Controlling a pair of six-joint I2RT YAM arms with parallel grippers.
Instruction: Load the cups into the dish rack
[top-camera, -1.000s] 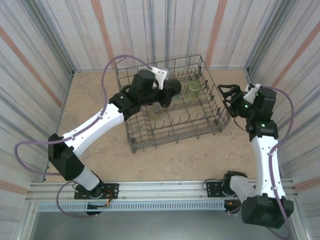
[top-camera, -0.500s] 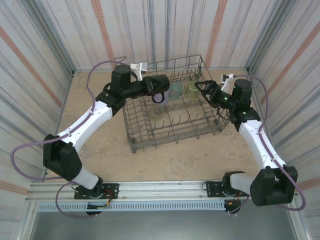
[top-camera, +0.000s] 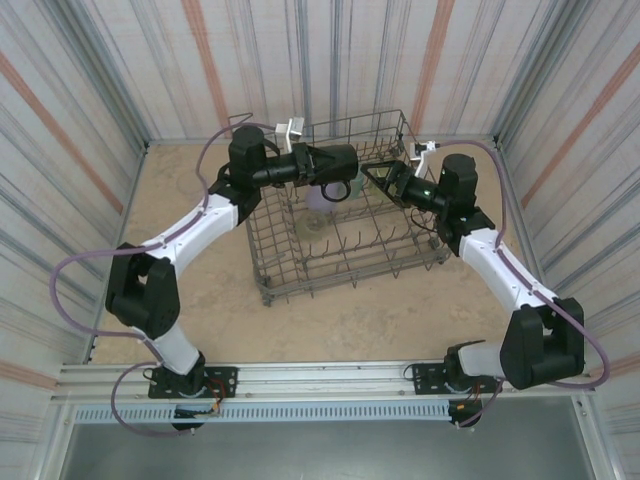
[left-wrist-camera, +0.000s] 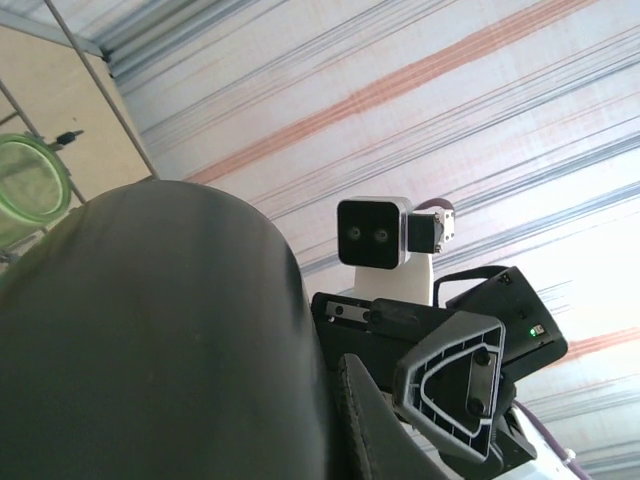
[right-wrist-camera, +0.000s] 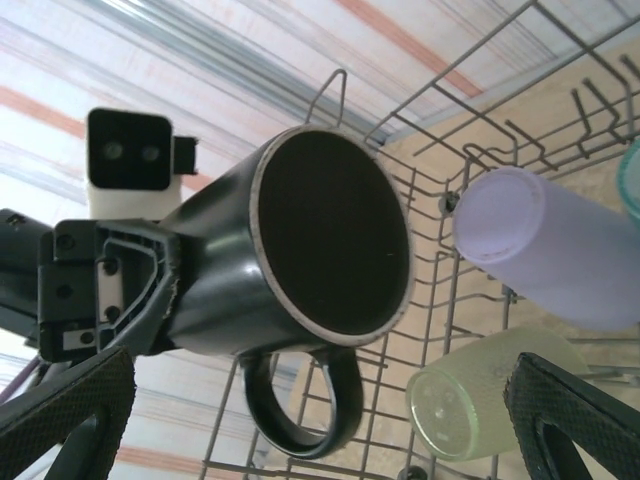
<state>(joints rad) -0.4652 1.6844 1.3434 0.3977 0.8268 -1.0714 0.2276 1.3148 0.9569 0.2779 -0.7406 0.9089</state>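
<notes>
- Two grippers face each other above the far half of the dish rack, which stands on the counter. The left gripper is clamped on the body of a dark mug. The right gripper is spread wide and holds nothing, its pads framing the mug's mouth.
- The mug lies on its side in the air above the rack. Its rim points at the right gripper and its handle hangs downward.
- Already in the rack are a lavender cup lying tilted, a yellow-green cup just below it and the edge of a teal cup.
- The step in hand looks like seating the mug, possibly through a handover.
- If it is passed, the right gripper should close firmly on the rim or handle before the left lets go.
- Either way, the mug should be turned mouth down and lowered straight between the tines into a free gap beside the lavender cup.
- The handle should stay clear of the wires, which could catch it.
- From the left wrist the mug's body blocks the fingers, so their exact hold cannot be judged.
- From above, the left gripper covers only part of the mug.
- The teal cup is cut off at the frame edge, and whether the loaded cups sit over tines or between them is hard to make out.
</notes>
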